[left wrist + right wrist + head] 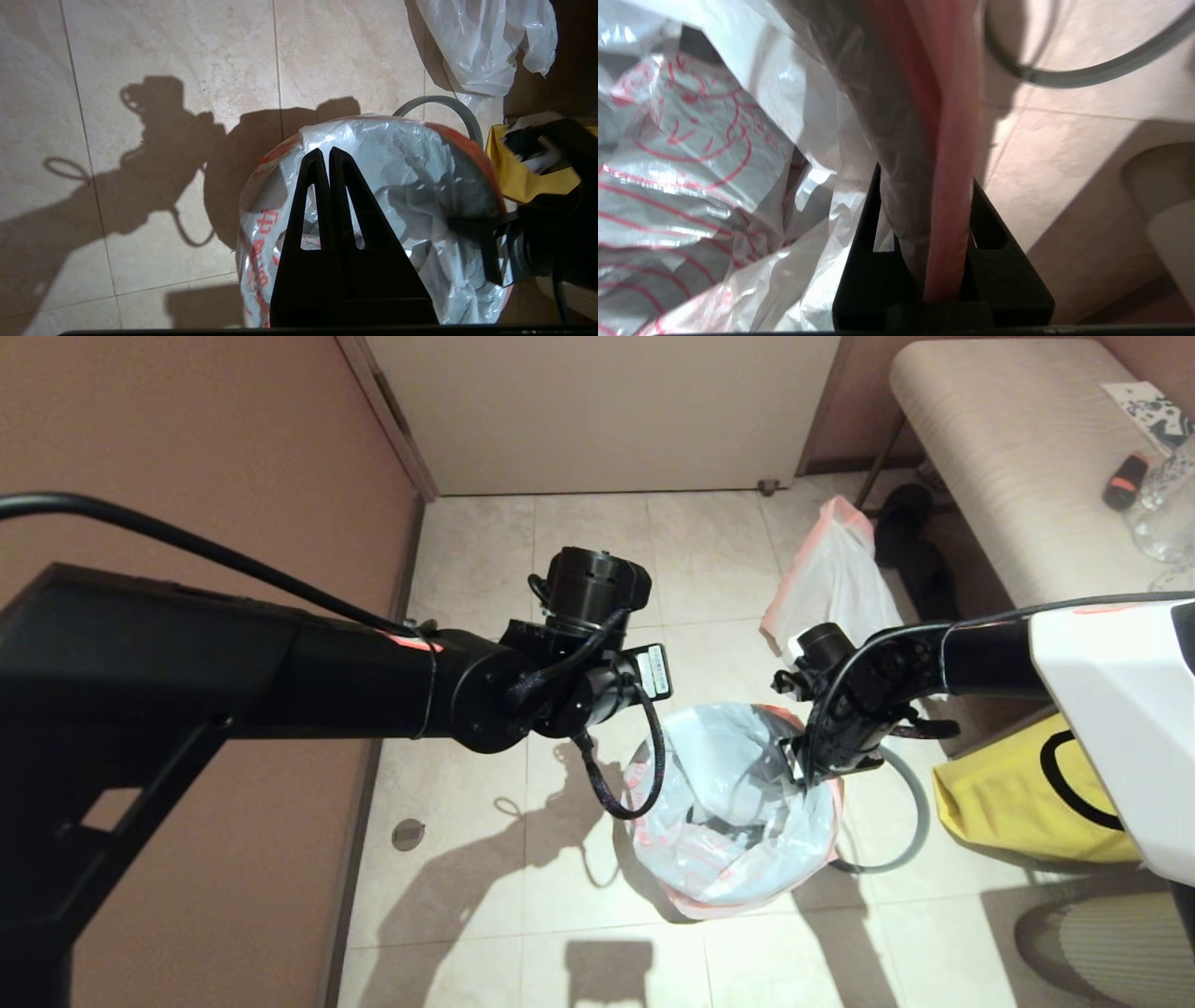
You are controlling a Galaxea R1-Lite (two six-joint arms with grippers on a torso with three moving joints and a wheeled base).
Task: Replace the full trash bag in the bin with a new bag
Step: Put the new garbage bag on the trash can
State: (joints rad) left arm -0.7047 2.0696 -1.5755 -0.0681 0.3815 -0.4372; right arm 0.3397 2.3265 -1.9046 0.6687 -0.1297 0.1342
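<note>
The bin stands on the pale tiled floor, its black wall almost wholly hidden by the new bag that lines it. This bag is thin, crinkled, translucent white plastic with large red characters, and its pink-red edge is folded down over the outside of the bin. The grey hoop is off the bin: it lies on the floor just beside it, on the side toward the yellow bag, which sags on the floor in soft folds with a black curved mark on its face.

The right gripper is at the bin's rim on the hoop side. Its black wedge-shaped fingers are narrow and pinch the rim wall together with the bag's pink-red edge folded over it; one finger sits inside the bin, the other outside.

The left gripper hangs above the bin's mouth, fingers pressed together and holding nothing.

The full trash bag, plain white with a pink-red rim, stands slumped on the floor beyond the bin, near the leg of a padded beige bench. On the bench lie a small black and red object and clear glassware. A brown wall bounds the left side.
</note>
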